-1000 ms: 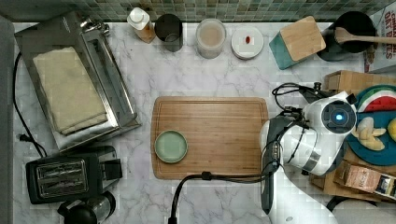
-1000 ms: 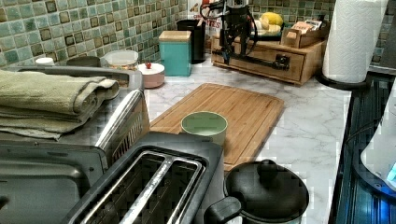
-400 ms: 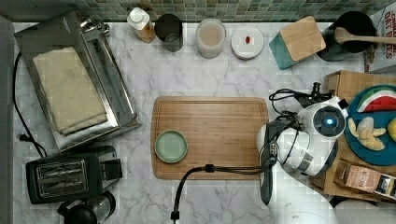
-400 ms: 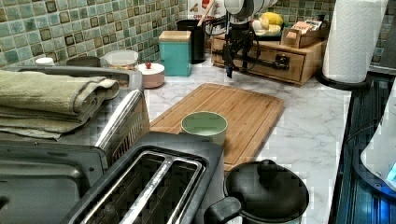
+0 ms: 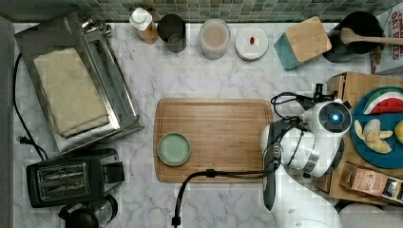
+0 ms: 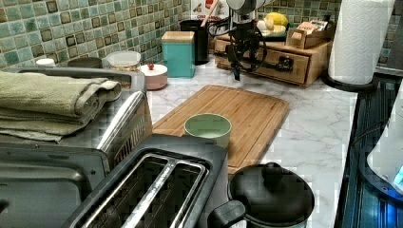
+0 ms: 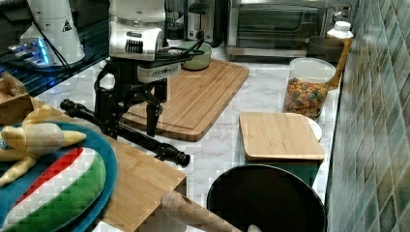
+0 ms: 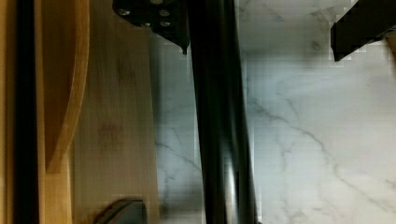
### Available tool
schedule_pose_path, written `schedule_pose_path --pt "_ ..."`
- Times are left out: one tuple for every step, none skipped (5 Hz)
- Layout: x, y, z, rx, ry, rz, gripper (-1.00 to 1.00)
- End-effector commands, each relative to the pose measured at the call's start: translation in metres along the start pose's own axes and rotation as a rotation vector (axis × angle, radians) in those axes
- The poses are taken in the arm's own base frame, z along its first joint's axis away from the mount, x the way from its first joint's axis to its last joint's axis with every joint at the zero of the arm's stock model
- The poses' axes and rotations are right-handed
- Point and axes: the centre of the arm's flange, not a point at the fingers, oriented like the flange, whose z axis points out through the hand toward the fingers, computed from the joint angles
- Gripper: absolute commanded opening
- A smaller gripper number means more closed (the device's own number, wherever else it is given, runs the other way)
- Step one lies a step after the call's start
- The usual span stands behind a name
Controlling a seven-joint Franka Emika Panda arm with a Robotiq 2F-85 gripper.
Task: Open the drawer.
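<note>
While arm points straight down, hand (image 7: 131,112) straddles black bar handle (image 7: 126,131) of drawer (image 6: 273,61), fingers spread either side, not pinching. Drawer sits in wooden box at table (image 5: 209,76) edge, top view's right. Lettering on carton near top view's upper right too cropped to read.

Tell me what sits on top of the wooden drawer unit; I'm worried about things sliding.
A blue plate of toy fruit rests on the unit; the plate hides the wood beneath it.

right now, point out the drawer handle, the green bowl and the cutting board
drawer handle (image 7: 126,131): right view, middle of the black bar
green bowl (image 5: 174,148): top view, inside of the bowl
cutting board (image 5: 223,128): top view, bare middle of the board
</note>
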Motion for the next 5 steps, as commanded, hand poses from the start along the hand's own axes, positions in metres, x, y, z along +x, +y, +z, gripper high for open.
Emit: schedule_pose_path --pt "-0.012 -0.135 -0.015 0.110 0.032 -0.121 1.00" --pt "-0.025 -0.179 -0.027 0.099 0.025 -0.085 1.00" --pt "-0.030 -0.206 -0.029 0.110 0.015 -0.099 1.00" --pt "-0.033 -0.236 -0.030 0.115 0.029 -0.084 1.00" --pt "-0.034 -0.262 -0.035 0.120 0.020 -0.092 1.00"
